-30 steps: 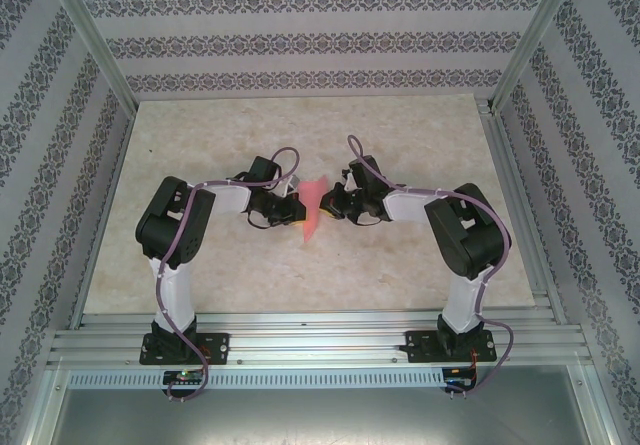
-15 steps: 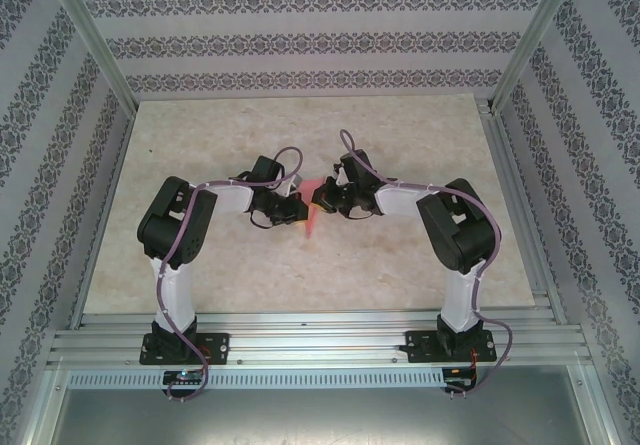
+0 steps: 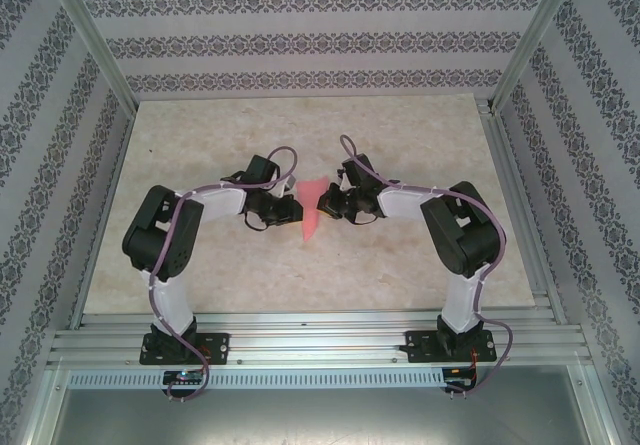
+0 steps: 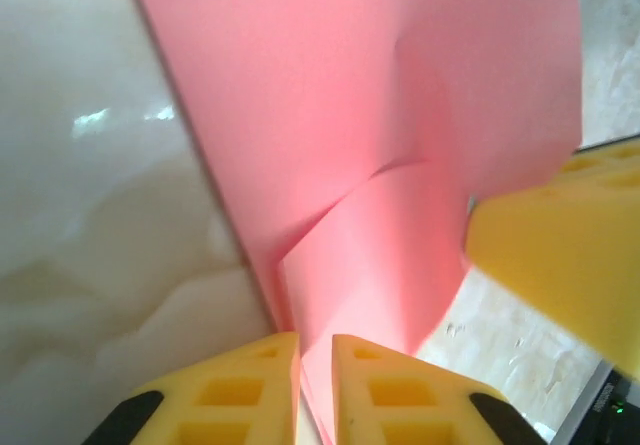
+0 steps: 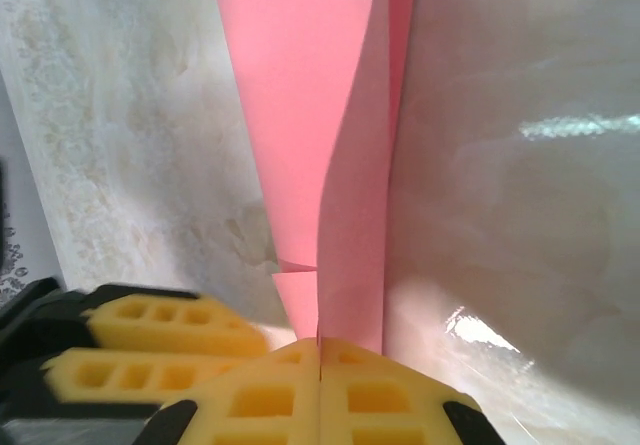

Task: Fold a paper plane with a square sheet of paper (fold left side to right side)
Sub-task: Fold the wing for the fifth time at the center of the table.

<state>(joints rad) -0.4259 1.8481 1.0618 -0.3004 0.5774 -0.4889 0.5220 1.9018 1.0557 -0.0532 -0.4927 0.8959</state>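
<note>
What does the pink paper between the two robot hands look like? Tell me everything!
The thin salmon-pink folded paper is plain and unmarked. It is creased into a narrow shape with overlapping flaps, tapering toward the arms' bases. It sits over the middle of the pale marble-look table. The right gripper is shut on one edge. Another edge sits in the narrow gap of the left gripper, between its yellow foam fingers.

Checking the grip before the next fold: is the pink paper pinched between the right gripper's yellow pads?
Yes, the pads of the right gripper are pressed together and the pink paper rises from their seam.
</note>
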